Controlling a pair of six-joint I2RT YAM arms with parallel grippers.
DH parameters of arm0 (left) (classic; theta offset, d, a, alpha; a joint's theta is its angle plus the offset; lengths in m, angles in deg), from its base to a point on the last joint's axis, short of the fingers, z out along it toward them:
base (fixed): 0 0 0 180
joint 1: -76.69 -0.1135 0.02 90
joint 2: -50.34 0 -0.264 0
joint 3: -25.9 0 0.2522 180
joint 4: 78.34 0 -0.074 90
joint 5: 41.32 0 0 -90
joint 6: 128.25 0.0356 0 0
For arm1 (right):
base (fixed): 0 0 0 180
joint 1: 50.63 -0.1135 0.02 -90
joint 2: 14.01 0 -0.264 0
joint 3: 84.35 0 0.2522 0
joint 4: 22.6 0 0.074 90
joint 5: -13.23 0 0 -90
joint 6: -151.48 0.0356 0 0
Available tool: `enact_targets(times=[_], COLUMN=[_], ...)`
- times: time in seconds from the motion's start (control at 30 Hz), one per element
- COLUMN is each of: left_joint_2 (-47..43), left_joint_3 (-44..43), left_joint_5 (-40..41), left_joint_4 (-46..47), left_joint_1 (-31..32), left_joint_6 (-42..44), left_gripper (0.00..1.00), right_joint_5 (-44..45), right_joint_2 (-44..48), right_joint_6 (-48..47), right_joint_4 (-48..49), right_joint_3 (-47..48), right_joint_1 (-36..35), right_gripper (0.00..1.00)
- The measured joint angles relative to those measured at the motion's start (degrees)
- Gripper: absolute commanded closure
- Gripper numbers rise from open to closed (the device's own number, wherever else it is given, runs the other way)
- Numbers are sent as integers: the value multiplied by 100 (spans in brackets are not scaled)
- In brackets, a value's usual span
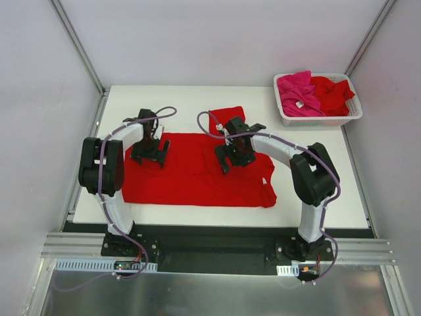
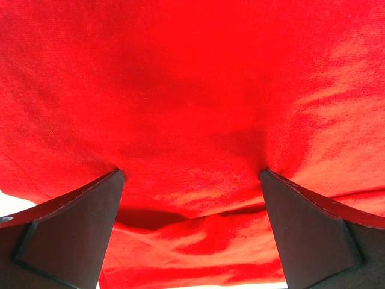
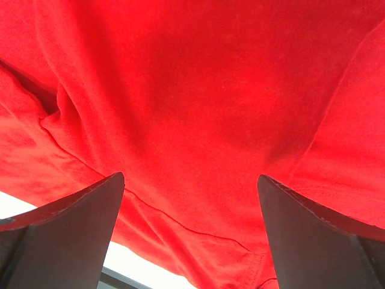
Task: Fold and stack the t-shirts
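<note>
Both arms bend down over the red t-shirt [image 1: 197,181], spread flat on the surface [image 1: 322,191]. Left hand [image 1: 150,155] and right hand [image 1: 231,157] are spread wide, tips on cloth, pinching nothing. Shirt's near side lies close to the front edge; basket [image 1: 316,121] in far-right corner.

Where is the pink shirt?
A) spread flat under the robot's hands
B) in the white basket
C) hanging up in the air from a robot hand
B: the pink shirt lies crumpled in the white basket, beside a red shirt.
</note>
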Motion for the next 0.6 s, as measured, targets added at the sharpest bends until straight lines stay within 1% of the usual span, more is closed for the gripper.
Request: enact_targets(times=[0.23,0.4,0.6], left_joint_2=[-234,-498,-741], left_joint_3=[299,636,907], left_joint_5=[-24,-22,-57], left_joint_4=[234,356,317], left_joint_1=[7,85,201], left_joint_6=[-46,-111,-157], left_gripper=[1,1,0], right_joint_5=[-4,90,201], right_joint_2=[-9,-4,275], right_joint_6=[42,48,105], right_joint_4=[-4,-26,131], right_joint_3=[-136,-404,-811], right_joint_1=[-46,-223,-367], right_gripper=[4,4,4])
